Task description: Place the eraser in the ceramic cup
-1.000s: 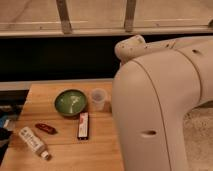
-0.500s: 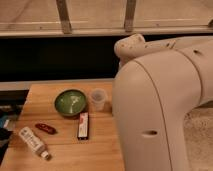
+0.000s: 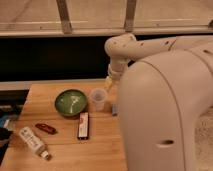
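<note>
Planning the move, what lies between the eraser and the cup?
Only bare table, per the camera view; gripper hangs just right of the cup.

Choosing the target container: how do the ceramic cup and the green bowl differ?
The ceramic cup is whitish, narrow and tall; the green bowl is wide and low. The cup stands beside the gripper, the bowl farther from it. Both stand upright on the table.
</note>
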{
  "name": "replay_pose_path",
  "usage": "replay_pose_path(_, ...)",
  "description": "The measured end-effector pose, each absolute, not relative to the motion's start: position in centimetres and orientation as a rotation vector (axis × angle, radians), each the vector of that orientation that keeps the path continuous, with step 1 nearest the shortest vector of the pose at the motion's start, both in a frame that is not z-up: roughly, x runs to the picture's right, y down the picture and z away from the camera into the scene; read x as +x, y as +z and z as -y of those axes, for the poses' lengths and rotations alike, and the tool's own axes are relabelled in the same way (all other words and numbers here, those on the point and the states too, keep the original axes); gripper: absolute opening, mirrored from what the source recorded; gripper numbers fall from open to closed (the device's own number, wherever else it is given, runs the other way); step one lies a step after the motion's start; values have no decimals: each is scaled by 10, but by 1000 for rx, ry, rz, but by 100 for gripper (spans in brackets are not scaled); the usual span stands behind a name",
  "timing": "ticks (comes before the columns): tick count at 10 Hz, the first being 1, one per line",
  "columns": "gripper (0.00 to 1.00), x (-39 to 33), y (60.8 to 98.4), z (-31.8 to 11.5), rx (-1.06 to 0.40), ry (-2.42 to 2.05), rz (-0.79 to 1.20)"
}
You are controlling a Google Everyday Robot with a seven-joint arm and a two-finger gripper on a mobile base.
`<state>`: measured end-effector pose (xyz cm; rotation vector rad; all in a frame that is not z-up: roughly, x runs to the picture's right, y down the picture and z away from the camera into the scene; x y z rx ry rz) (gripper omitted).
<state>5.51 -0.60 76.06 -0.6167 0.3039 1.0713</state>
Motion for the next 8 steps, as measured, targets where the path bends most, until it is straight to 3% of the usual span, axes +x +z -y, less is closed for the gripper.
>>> replay_pose_path(3, 62, 45, 733, -17, -718, 1056, -268)
replay_pose_path(8, 62, 42, 734, -18, -720, 1053, -263)
